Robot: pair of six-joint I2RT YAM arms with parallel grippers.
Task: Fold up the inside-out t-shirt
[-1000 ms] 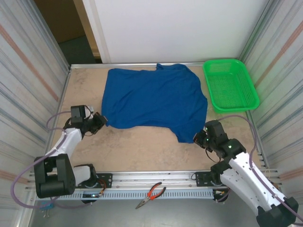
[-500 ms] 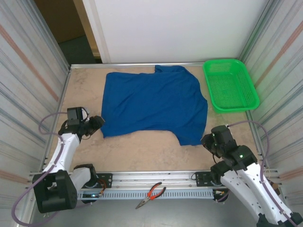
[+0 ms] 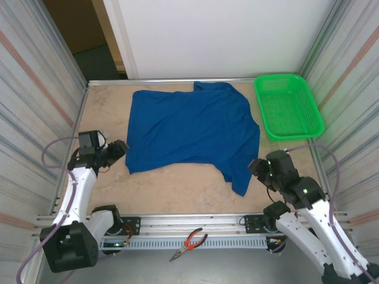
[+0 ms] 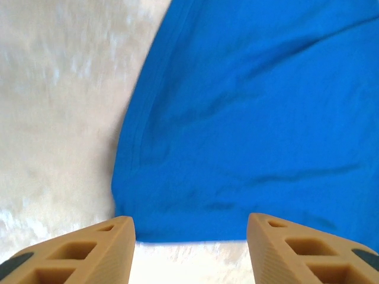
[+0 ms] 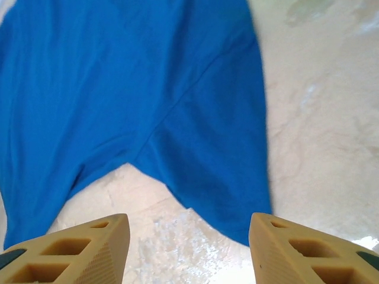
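Royal-blue t-shirt (image 3: 192, 130) lies spread flat across the middle of the tabletop (image 3: 177, 189), reaching toward 12 o'clock, with the green mesh basket (image 3: 288, 106) just beside it at 2 o'clock. Your left hand (image 3: 117, 149) sits at the shirt's 8 o'clock corner and your right hand (image 3: 256, 168) at its 5 o'clock flap. Both are released, and the wrist views show the fingers (image 4: 89, 248) apart with nothing between them.

Expect light, limp cotton. It will likely drape, wrinkle and drag on the tabletop rather than slide as one piece, so pinch it, don't push it. The best holds look to be the stitched hem corner (image 4: 133, 213) ahead of the left hand and the tip of the sleeve-like flap (image 5: 237, 213) ahead of the right, where doubled edges give you something to bite. No brand, label or writing can be read on the cloth.
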